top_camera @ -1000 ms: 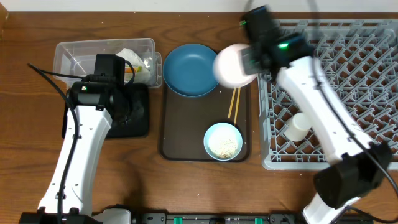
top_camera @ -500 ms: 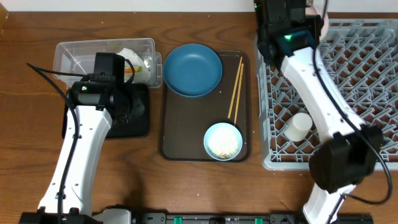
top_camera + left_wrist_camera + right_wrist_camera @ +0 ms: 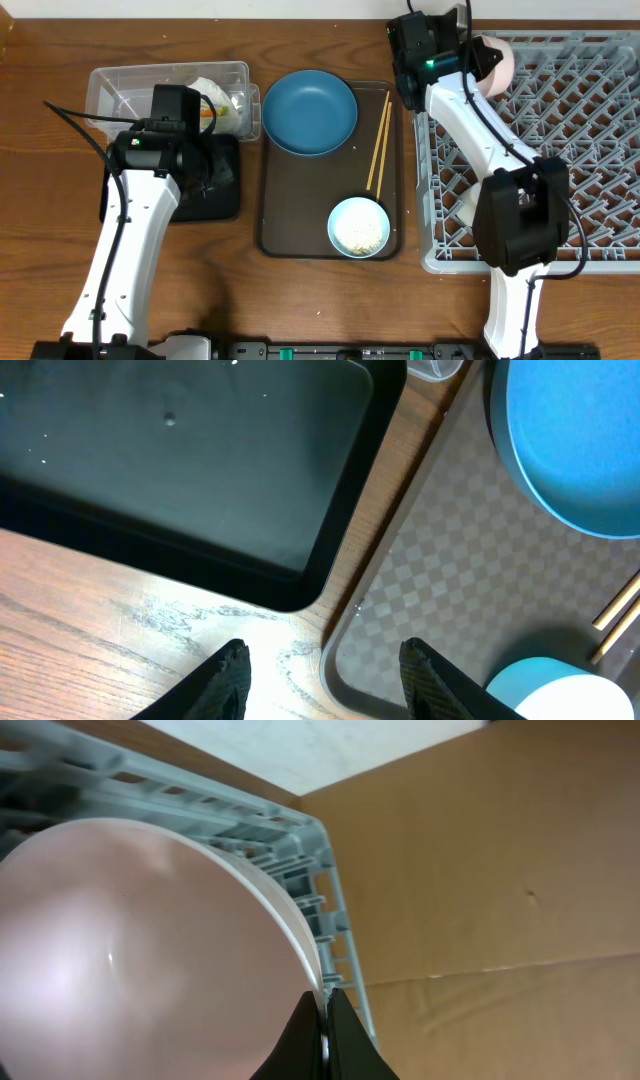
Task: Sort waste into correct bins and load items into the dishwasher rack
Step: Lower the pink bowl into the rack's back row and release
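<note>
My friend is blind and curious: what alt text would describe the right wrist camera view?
The right gripper pinches the rim of a pale pink bowl beside a corner of the grey dishwasher rack. A brown surface lies beyond.

The grey pegged dishwasher rack fills 3 o'clock. A pale pink bowl stands on edge at its 11 o'clock corner, and a small white cup sits toward its 8 o'clock. The dark blue plate lies flat at 12, with the chopsticks just beside it. Rice fills the pale blue bowl at 6. Crumpled tissue lies in the clear tub at 10, and the black tray-bin is at 9.
</note>
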Tool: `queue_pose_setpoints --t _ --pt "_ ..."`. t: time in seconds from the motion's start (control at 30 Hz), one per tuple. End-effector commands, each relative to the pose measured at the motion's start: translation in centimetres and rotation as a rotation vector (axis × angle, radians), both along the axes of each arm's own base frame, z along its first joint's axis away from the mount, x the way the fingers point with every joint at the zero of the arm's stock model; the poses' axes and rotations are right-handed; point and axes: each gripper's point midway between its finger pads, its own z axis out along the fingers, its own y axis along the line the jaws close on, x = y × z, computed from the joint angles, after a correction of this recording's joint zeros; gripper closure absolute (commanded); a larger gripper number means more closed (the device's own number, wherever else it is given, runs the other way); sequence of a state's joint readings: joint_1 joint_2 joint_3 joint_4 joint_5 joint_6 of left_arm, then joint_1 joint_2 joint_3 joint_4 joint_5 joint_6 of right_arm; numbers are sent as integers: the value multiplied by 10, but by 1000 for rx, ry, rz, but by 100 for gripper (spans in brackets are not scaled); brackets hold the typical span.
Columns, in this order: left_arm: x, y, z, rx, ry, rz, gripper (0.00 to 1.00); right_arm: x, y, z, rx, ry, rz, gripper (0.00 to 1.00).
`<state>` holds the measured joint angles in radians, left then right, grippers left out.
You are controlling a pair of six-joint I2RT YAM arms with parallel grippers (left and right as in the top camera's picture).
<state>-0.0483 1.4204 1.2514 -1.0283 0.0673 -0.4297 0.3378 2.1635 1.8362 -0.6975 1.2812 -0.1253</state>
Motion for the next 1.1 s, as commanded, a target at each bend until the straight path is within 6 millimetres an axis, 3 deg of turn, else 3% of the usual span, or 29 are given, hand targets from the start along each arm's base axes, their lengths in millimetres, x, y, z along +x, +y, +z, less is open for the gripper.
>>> queue_pose_setpoints --t 0.0,0.27,0.7,0.8,1.0,1.07 --pt "-1 4 -3 18 11 3 48 5 3 -13 28 27 23 99" --pt "-1 4 -3 18 11 3 47 12 17 -40 100 105 95 99" --pt "-2 4 -3 18 18 3 46 7 61 -45 53 185 199 96" --pt "-3 4 -3 18 19 3 46 3 69 -47 45 207 216 78" --pt "-3 4 -3 18 19 3 45 -2 81 -48 37 229 241 21" --pt "-3 4 -3 18 19 3 45 -1 82 -47 40 223 243 12"
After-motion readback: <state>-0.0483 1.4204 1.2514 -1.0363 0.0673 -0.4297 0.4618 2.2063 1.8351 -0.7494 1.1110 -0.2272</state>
